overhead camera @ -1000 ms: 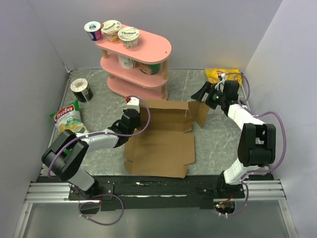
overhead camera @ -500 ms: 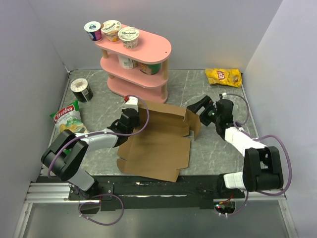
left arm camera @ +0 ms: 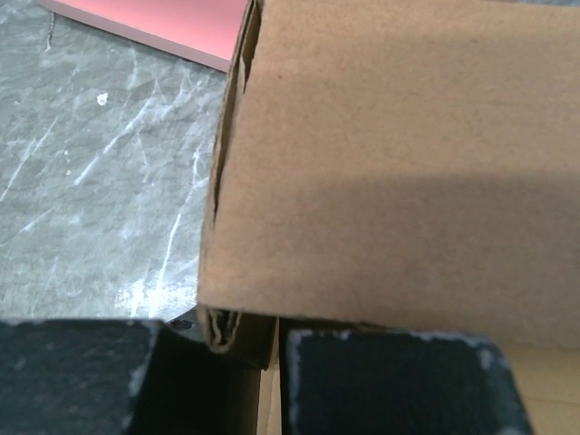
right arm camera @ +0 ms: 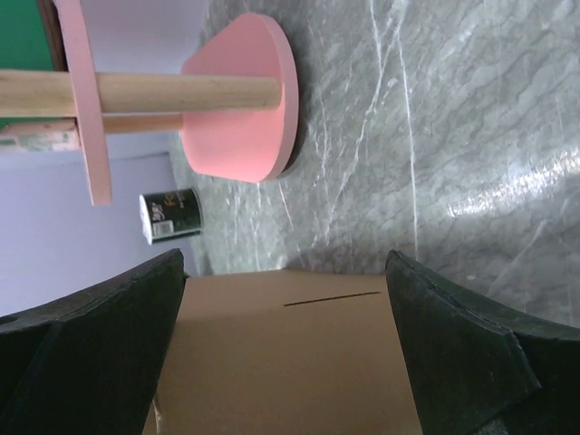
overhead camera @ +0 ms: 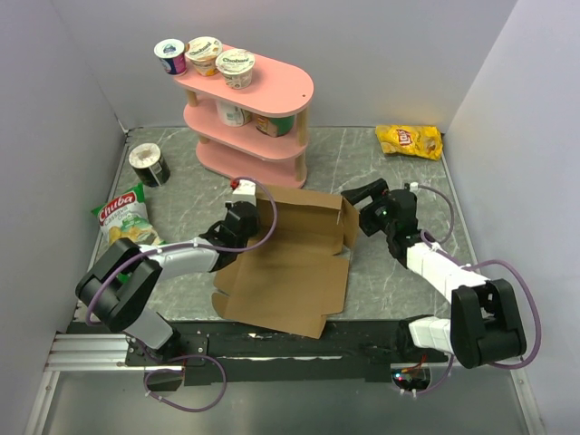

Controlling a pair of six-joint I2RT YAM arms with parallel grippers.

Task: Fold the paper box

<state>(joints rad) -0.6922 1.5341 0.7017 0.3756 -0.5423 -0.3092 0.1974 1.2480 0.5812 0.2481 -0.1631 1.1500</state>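
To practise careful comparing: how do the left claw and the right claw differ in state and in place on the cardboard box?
The left claw is shut on a doubled cardboard edge of the paper box; the right claw is wide open, a flap lying between its fingers, not clamped. The left claw is at the box's left rear corner, the right claw at its right rear corner. Both are black and two-fingered.
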